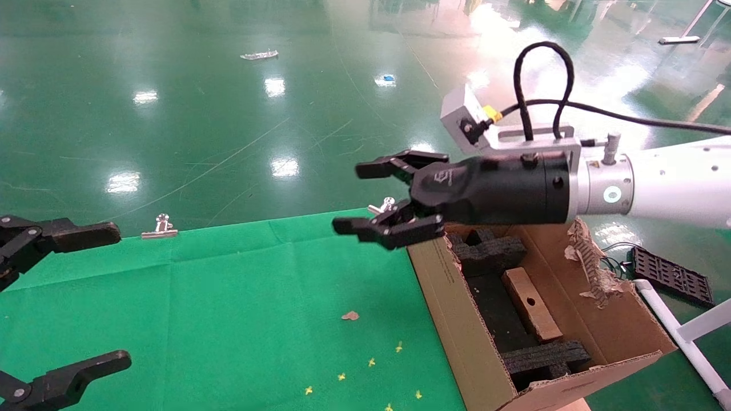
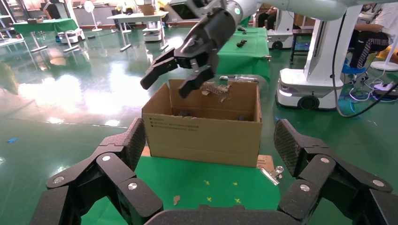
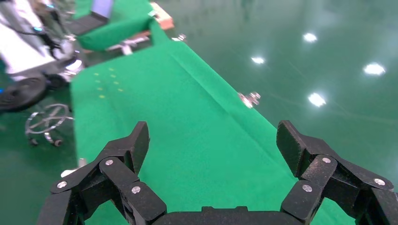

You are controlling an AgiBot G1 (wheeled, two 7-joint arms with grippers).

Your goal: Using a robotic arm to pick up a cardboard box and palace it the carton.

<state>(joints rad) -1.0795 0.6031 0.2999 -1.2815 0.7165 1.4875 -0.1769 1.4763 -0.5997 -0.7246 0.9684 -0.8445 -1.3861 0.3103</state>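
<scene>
- One cardboard box (image 1: pixel 531 313) is already down inside the carton (image 1: pixel 457 319), lying between the black foam blocks (image 1: pixel 492 251); the placing looks done from where I stand.
- Right claw (image 1: pixel 388 200) on the robotic arm (image 1: pixel 674 185) hangs above the carton's far left corner, fingers spread, nothing in them. Released.
- Left claw (image 1: pixel 63 302) sits over the far side of the bench (image 1: pixel 228 297), fingers wide apart, empty, looks parked.
- What's left, my guess: pull the right arm clear. No other small box in sight on the bench.
- Small box: narrow brown block, flat faces, one round hole in the top face.
- Carton: brown corrugated, much bigger, one flap (image 1: pixel 588 262) torn ragged with fluting exposed. Printed text on the outer wall, visible in the left wrist view.
- Foam: black, coarse, notched shapes at both ends of the carton.
- Bench cover: green cloth, creased, held by metal clips (image 1: pixel 160 227), small yellow marks (image 1: pixel 371 362) and a scrap (image 1: pixel 350 315) on it.
- Floor: glossy green, reflecting lights.
</scene>
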